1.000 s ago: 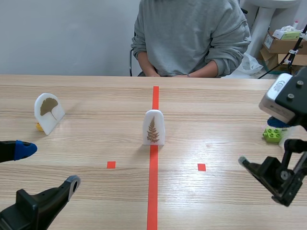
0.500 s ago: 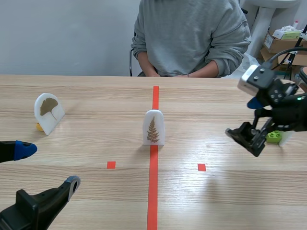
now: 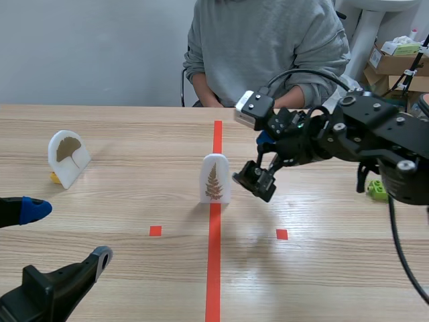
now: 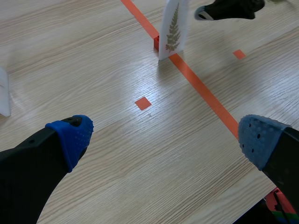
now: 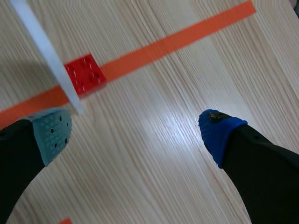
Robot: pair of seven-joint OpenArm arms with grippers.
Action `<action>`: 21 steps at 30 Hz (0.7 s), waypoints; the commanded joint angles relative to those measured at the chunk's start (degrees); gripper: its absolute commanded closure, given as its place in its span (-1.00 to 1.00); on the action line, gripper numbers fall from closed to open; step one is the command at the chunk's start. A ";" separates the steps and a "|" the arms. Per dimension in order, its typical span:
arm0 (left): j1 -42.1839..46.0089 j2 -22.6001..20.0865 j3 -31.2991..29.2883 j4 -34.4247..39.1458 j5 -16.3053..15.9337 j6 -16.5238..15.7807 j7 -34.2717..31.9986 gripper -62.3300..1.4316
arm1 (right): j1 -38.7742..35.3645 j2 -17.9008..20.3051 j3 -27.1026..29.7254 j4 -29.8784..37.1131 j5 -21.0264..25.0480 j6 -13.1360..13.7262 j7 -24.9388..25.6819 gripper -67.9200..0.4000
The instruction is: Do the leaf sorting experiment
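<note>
Light wooden table (image 3: 134, 201) fills the views, with an orange-red tape line running down its middle, and a person (image 3: 268, 47) in a grey sweater sits at the far side. On this line stands the fern card (image 3: 214, 178), a white upright plate with a brown fern leaf on it, and a red brick (image 5: 84, 74) sits just behind its foot. The right gripper (image 3: 258, 161) comes in from the right side and hangs just beside the card, on its right, low over the table. Its fingers are spread wide and hold nothing. In the right wrist view the card's thin edge ends very near the grey-green pad (image 5: 51, 135), but I cannot tell if they touch. The left gripper (image 3: 67, 231) is low at the near left corner, well apart from the fern card, and its fingers are also wide apart with only bare table between them. A ginkgo card (image 3: 67, 157) stands far at the left, with a yellow brick (image 3: 53, 178) behind it. A green brick (image 3: 379, 190) lies at the right edge, partly hidden by the right arm.
</note>
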 commanded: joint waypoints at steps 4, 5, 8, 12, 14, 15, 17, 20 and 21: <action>-0.17 0.15 -0.28 0.42 -0.39 -0.13 -0.83 -1.00 | 1.99 -3.98 -0.55 -4.17 -0.28 -0.17 2.71 -0.63; -0.17 0.15 -0.28 0.42 -0.39 -0.13 -0.83 -1.00 | 1.99 -4.94 -0.61 -5.11 -0.85 -0.17 3.37 -0.63; -0.17 0.15 -0.28 0.42 -0.39 -0.13 -0.83 -1.00 | 1.99 -7.43 -0.61 -6.88 -2.03 -0.17 3.89 -0.63; -0.17 0.15 -0.28 0.42 -0.39 -0.13 -0.83 -1.00 | 1.99 -9.31 -0.61 -7.41 -2.43 -0.20 4.68 -0.59; -0.17 0.15 -0.28 0.42 -0.39 -0.13 -0.83 -1.00 | 1.99 -9.53 -0.61 -7.41 -2.84 -0.24 5.55 -0.59; -0.17 0.15 -0.28 0.42 -0.39 -0.13 -0.83 -1.00 | 1.99 -9.66 -0.61 -7.41 -3.17 -0.24 5.57 -0.59; -0.17 0.15 -0.28 0.42 -0.39 -0.13 -0.83 -1.00 | 1.95 -9.68 -0.61 -7.41 -3.37 -0.22 5.60 -0.59; -0.17 0.15 -0.28 0.42 -0.39 -0.13 -0.83 -1.00 | 1.66 -9.66 -0.61 -7.41 -3.41 -0.22 5.57 -0.59; -0.17 0.15 -0.28 0.42 -0.39 -0.13 -0.83 -1.00 | 1.62 -9.66 -0.61 -7.41 -3.41 -0.22 5.53 -0.59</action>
